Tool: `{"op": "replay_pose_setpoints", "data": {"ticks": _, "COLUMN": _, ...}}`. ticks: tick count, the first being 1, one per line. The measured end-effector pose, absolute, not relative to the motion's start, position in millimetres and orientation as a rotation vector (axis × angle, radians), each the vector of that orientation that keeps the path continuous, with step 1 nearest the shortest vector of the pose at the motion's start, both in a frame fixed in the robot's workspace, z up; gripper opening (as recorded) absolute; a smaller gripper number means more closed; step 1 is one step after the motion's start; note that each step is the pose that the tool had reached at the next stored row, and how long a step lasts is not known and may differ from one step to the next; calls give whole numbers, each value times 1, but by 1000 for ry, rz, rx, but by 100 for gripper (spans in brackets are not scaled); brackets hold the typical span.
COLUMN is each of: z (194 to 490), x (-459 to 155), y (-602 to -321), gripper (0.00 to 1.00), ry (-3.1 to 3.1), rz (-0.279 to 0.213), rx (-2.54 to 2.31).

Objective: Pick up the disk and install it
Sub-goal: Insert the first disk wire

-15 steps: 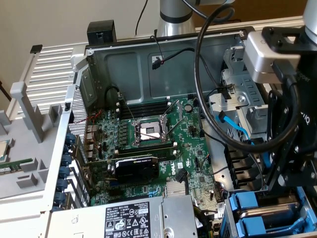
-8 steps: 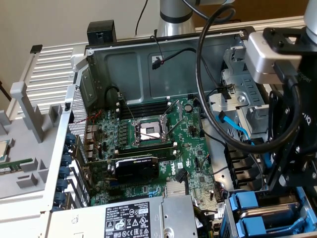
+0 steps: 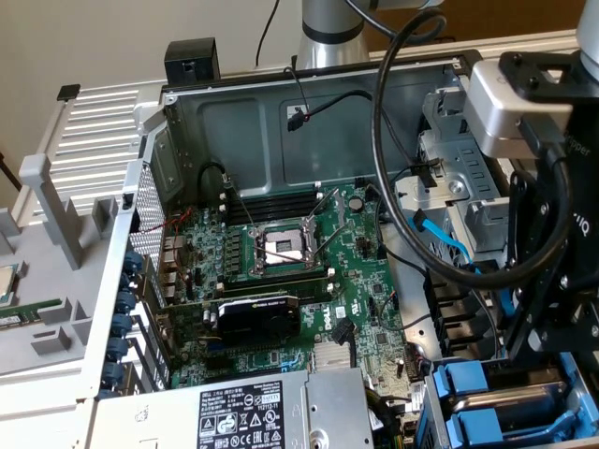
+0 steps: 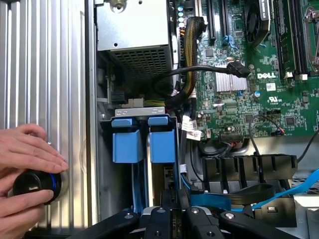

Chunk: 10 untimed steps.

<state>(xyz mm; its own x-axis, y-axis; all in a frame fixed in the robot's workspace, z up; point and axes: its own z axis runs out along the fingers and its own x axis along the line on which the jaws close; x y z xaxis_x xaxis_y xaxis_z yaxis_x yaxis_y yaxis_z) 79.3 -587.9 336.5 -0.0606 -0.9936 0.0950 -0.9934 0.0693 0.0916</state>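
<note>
Lying open on a ribbed silver worktop (image 3: pixel 103 131) before a pale wall, the computer case (image 3: pixel 281 112) holds one motherboard (image 3: pixel 309 253), one black graphics card (image 3: pixel 257 313) and one grey power supply (image 3: pixel 262 412). At four o'clock in the exterior view the tool (image 4: pixel 173 193) hangs over the drive bay, fingers nearly together, seemingly clamped on the disk (image 4: pixel 162 142), one of two blue-railed drives side by side. A person's hands (image 4: pixel 27 149) cup one black knob (image 4: pixel 35 184).

— What sat in the open case (image 3: pixel 281 122)?
— A green motherboard (image 3: pixel 309 271) with a black graphics card (image 3: pixel 257 313) across it, and the grey power-supply box (image 3: pixel 271 412) nearer the camera.
— And the gripper (image 3: pixel 547 351)?
— It hung at the exterior view's right, just above the blue rails (image 3: pixel 463 383).
</note>
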Motion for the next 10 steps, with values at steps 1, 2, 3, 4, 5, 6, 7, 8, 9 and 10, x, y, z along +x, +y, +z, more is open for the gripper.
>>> {"op": "replay_pose_setpoints", "data": {"ticks": 1, "z": 336, "x": 79, "y": -588, "gripper": 17, "ry": -2196, "rz": -3, "rx": 2058}}
{"op": "replay_pose_setpoints", "data": {"ticks": 2, "z": 336, "x": 79, "y": -588, "gripper": 17, "ry": -2196, "rz": -3, "rx": 2058}}
{"op": "replay_pose_setpoints", "data": {"ticks": 3, "z": 336, "x": 79, "y": -588, "gripper": 17, "ry": -2196, "rz": -3, "rx": 2058}}
{"op": "replay_pose_setpoints", "data": {"ticks": 4, "z": 336, "x": 79, "y": -588, "gripper": 17, "ry": -2196, "rz": -3, "rx": 2058}}
{"op": "replay_pose_setpoints", "data": {"ticks": 5, "z": 336, "x": 78, "y": -588, "gripper": 17, "ry": -2196, "rz": -4, "rx": 2058}}
{"op": "replay_pose_setpoints", "data": {"ticks": 6, "z": 336, "x": 78, "y": -588, "gripper": 17, "ry": -2197, "rz": -4, "rx": 2058}}
{"op": "replay_pose_setpoints", "data": {"ticks": 7, "z": 336, "x": 78, "y": -588, "gripper": 17, "ry": -2197, "rz": -4, "rx": 2058}}
{"op": "replay_pose_setpoints", "data": {"ticks": 8, "z": 336, "x": 78, "y": -588, "gripper": 17, "ry": -2197, "rz": -4, "rx": 2058}}
{"op": "replay_pose_setpoints", "data": {"ticks": 9, "z": 335, "x": 78, "y": -588, "gripper": 17, "ry": -2197, "rz": -4, "rx": 2058}}
{"op": "replay_pose_setpoints", "data": {"ticks": 10, "z": 335, "x": 78, "y": -588, "gripper": 17, "ry": -2197, "rz": -4, "rx": 2058}}
